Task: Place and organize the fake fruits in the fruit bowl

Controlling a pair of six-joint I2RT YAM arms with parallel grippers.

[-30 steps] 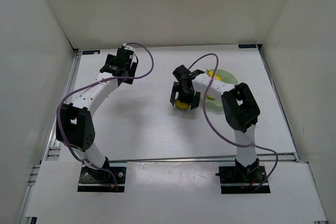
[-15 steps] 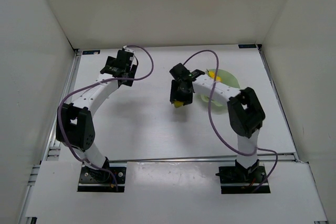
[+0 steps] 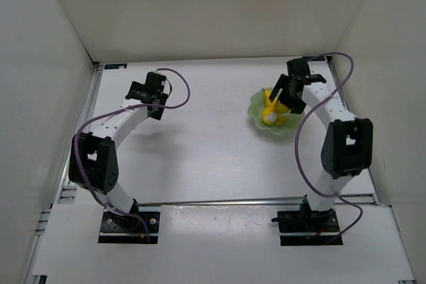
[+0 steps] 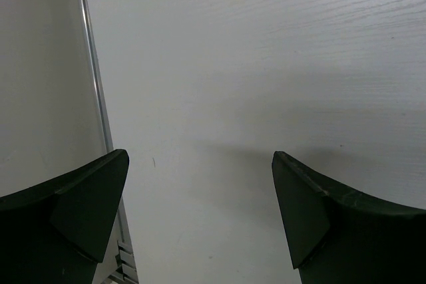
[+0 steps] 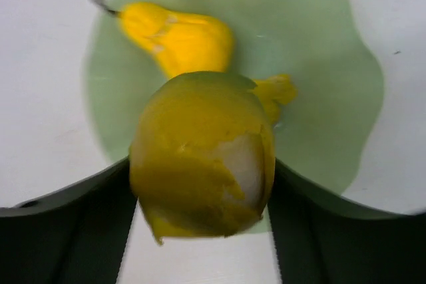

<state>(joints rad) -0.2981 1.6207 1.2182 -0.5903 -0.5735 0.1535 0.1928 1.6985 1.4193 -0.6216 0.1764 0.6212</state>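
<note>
The pale green fruit bowl (image 3: 255, 106) stands at the back right of the table. My right gripper (image 3: 274, 108) hangs over it, shut on the yellow-and-white partly peeled fruit (image 5: 203, 157), which is held above the bowl's near rim. In the right wrist view the yellow pear (image 5: 178, 36) with its dark stem lies inside the bowl (image 5: 326, 51). A small yellow piece (image 5: 278, 90) shows behind the held fruit; I cannot tell whether it is the round citrus. My left gripper (image 3: 144, 91) is open and empty over bare table at the back left; its view (image 4: 200, 211) shows the table, the metal rail and the wall.
White walls enclose the table on three sides. A metal rail (image 4: 100, 98) runs along the left edge beside my left gripper. Purple cables loop off both arms.
My right arm has carried the peeled fruit from the middle of the table to the right, to over the bowl. My left gripper has shifted slightly toward the near side.
</note>
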